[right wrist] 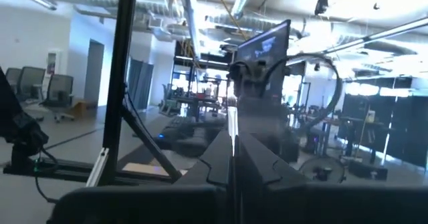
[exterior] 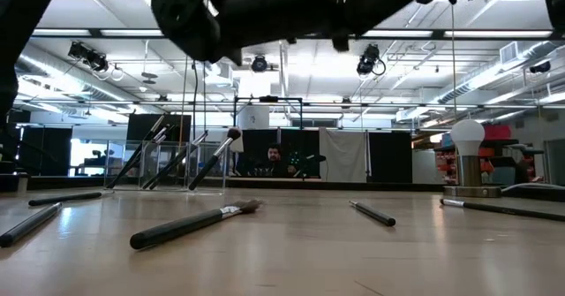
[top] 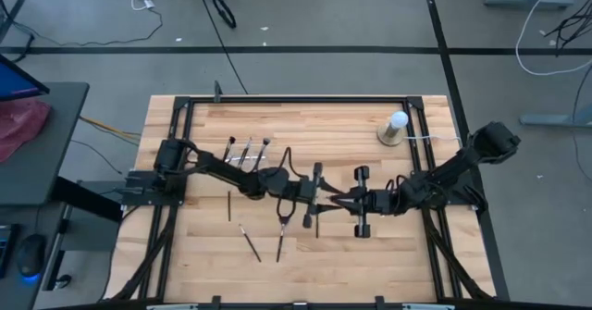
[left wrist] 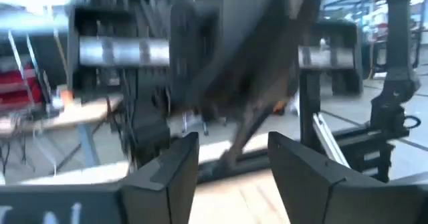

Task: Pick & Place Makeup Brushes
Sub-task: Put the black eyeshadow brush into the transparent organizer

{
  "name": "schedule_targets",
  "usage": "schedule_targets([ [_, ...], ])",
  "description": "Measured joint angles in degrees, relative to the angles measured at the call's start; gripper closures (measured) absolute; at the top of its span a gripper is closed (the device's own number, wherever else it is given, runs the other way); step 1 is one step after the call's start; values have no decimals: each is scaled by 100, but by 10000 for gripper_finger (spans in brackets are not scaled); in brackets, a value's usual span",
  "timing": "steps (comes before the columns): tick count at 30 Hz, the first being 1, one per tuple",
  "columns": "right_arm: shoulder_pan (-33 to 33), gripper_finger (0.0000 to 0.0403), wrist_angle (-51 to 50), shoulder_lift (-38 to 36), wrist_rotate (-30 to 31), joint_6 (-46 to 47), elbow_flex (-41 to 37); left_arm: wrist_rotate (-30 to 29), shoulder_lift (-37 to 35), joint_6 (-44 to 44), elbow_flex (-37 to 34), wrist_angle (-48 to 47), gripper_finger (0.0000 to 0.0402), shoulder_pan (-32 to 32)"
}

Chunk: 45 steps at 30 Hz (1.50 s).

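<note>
Left fingers [left wrist: 174, 177] spread apart; right fingers [right wrist: 221, 160] pressed together.

The counter [top: 305, 264] is pale wood with plank stripes and grain, framed in black. The makeup brushes [top: 247, 150] are black, some with silvery ferrules. Both arms are black. At the far right corner, a white ball [top: 399, 120] tops a tan round base [top: 391, 136].
</note>
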Motion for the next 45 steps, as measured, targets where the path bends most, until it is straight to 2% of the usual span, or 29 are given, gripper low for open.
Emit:
schedule_targets([
  [3, 0, 390, 225, 183, -8, -114, 70, 222, 0, 247, 115, 13, 206, -51],
  [6, 0, 390, 415, 330, -39, -159, 80, 202, 0, 290, 152, 49, 218, -147],
  [11, -2, 390, 516, 401, -14, -179, 84, 94, 7, 307, 163, 146, 274, -210],
  [17, 2, 390, 462, 396, -19, -119, 89, 74, 9, 302, 161, 191, 376, -208],
  [21, 4, 389, 334, 390, 5, -25, 89, 23, 9, 219, 159, 109, 384, -226],
  [24, 59, 386, 235, 372, 146, -34, 82, -342, -8, 170, 159, -152, 384, -292],
  [28, 286, 365, 13, 158, 835, -353, 69, -994, -38, 59, 186, -611, 385, -388],
  [32, 571, 333, -93, -169, 1471, -656, 84, -1672, -96, 32, 152, -1574, 385, -464],
  [36, 872, 310, -196, -424, 1859, -970, 87, -2292, -490, -305, 30, -2231, 385, -508],
  [41, 1084, 295, -375, -469, 2176, -1179, 84, -2995, -1038, -506, -525, -2655, 385, -622],
  [45, 1093, 294, -740, -471, 2179, -1025, 84, -3653, -1806, -832, -1416, -2711, 384, -652],
])
